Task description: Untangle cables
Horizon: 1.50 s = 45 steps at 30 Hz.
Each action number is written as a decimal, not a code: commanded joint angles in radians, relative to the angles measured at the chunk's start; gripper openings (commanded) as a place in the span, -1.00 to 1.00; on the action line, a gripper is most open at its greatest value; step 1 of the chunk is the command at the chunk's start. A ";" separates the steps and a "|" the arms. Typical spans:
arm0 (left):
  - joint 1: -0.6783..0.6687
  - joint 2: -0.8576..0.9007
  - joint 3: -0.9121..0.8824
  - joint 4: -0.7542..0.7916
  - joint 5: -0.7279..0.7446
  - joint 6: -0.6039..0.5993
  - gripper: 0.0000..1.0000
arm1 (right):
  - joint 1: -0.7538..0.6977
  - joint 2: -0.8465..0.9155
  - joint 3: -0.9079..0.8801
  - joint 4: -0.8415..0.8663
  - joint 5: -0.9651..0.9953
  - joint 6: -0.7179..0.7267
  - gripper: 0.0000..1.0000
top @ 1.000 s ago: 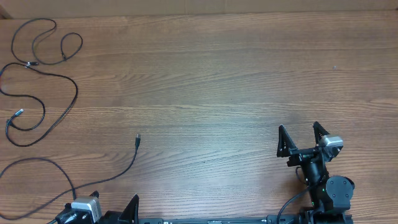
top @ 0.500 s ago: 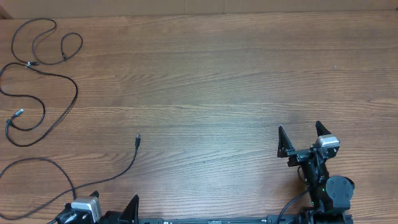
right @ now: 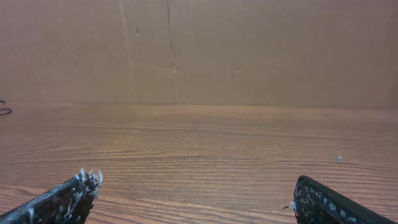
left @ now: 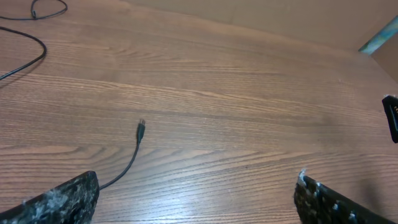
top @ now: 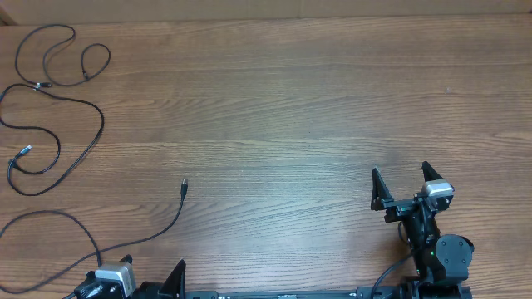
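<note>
Wood table (top: pixel 291 100) unchanged, cables (top: pixel 102 124) unmoved, right gripper (top: pixel 401 170) barely shifted

We see the cables (top: pixel 51 116) at 9 o'clock in the overhead view, but the left edge cuts off some of their loops. The low cable (top: pixel 141 238) runs up to the left gripper (top: pixel 153 264) at 7 o'clock, and we cannot tell if it goes under. The bottom edge cuts off most of that gripper. The plug (top: pixel 184 184) is too small to tell its kind. In the right wrist view, a tiny cable bit (right: pixel 4 111) peeks in at 9 o'clock.
</note>
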 commanded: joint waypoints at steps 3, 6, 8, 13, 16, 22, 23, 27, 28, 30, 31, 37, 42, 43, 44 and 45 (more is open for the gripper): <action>-0.002 -0.008 -0.003 0.003 0.004 -0.007 0.99 | 0.004 -0.011 -0.010 0.005 0.009 -0.004 1.00; -0.002 -0.008 -0.003 0.003 0.004 -0.007 0.99 | 0.004 -0.011 -0.010 0.005 0.009 -0.004 1.00; -0.002 -0.008 -0.003 0.003 0.004 -0.007 0.99 | 0.004 -0.011 -0.010 0.005 0.009 -0.004 1.00; -0.002 -0.008 -0.003 0.004 0.004 -0.007 0.99 | 0.004 -0.011 -0.010 0.006 0.009 -0.004 1.00; -0.002 -0.008 -0.003 0.005 0.006 -0.007 0.99 | 0.004 -0.011 -0.010 0.006 0.009 -0.004 1.00; 0.012 -0.008 -0.071 0.177 0.031 0.087 0.99 | 0.004 -0.011 -0.010 0.005 0.009 -0.004 1.00; 0.026 -0.008 -0.105 0.213 0.042 0.126 0.98 | 0.004 -0.011 -0.010 0.005 0.009 -0.004 1.00; 0.092 -0.008 -0.243 0.345 0.066 0.235 0.99 | 0.004 -0.011 -0.010 0.006 0.009 -0.004 1.00; 0.111 -0.008 -0.289 0.401 0.080 0.253 0.99 | 0.004 -0.011 -0.010 0.006 0.009 -0.004 1.00; 0.148 -0.008 -0.373 0.523 0.119 0.294 0.99 | 0.004 -0.011 -0.010 0.005 0.009 -0.004 1.00; 0.166 -0.008 -0.412 0.588 0.145 0.317 0.99 | 0.004 -0.011 -0.010 0.006 0.009 -0.004 1.00; 0.234 -0.025 -0.622 0.935 0.237 0.403 0.99 | 0.004 -0.011 -0.010 0.006 0.009 -0.004 1.00; 0.232 -0.057 -0.724 1.055 0.237 0.406 0.99 | 0.004 -0.011 -0.010 0.006 0.009 -0.004 1.00; 0.232 -0.057 -0.738 1.071 0.236 0.406 0.99 | 0.004 -0.011 -0.010 0.006 0.009 -0.004 1.00; 0.232 -0.057 -0.747 1.081 0.230 0.406 1.00 | 0.004 -0.011 -0.010 0.005 0.009 -0.004 1.00; 0.232 -0.057 -0.752 1.088 0.214 0.405 1.00 | 0.004 -0.011 -0.010 0.006 0.009 -0.004 1.00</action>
